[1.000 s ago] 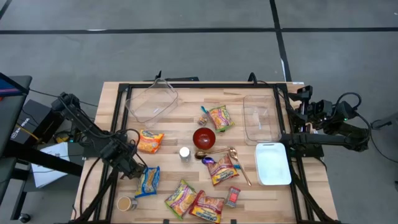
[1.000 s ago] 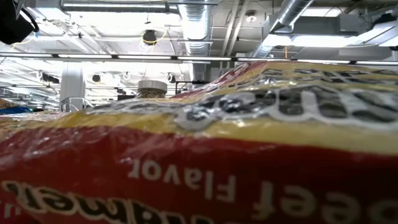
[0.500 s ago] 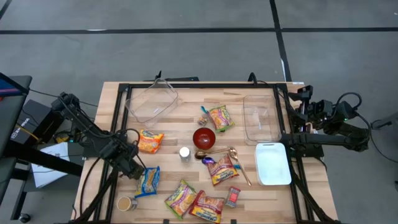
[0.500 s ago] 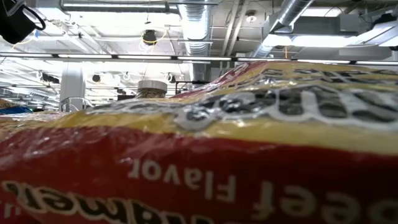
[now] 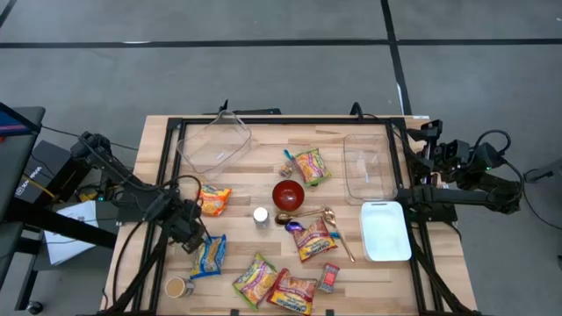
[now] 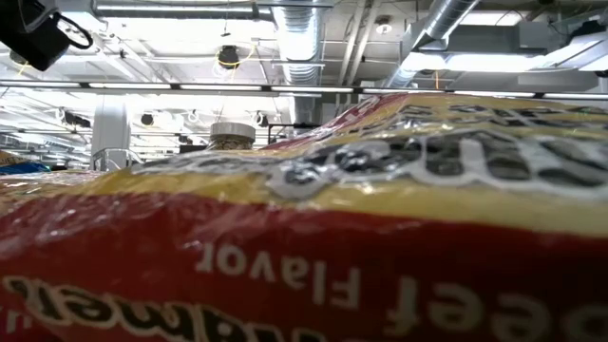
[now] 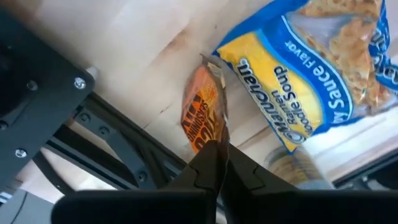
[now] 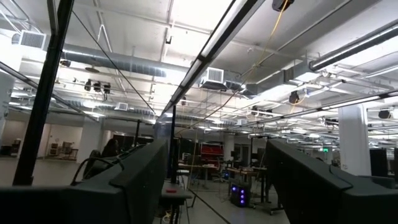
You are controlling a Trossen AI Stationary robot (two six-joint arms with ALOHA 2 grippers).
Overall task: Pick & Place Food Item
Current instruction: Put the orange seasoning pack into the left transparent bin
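Pinching | high view: left gripper (image 5: pixel 195 239) sits low on worktop (image 5: pixel 263 140), beside blue noodle packet (image 5: pixel 210 255) | left wrist view: fingers (image 7: pixel 208 163) closed on orange packet (image 7: pixel 202 115) corner, which looks light, crinkly, slippery; a mid-edge hold seems safer | right gripper parked, fingers apart

A grey concrete floor (image 5: pixel 263 70), crossed by dark lines, fills the upper half of the overhead picture around the pale wooden worktop (image 5: pixel 263 140). Seen level, an open ceiling (image 6: pixel 313 43) runs across the top, with silver ducts (image 8: pixel 112 59), pipes and long strip lights (image 8: pixel 348 53); a white column (image 8: pixel 354 137) stands at right.
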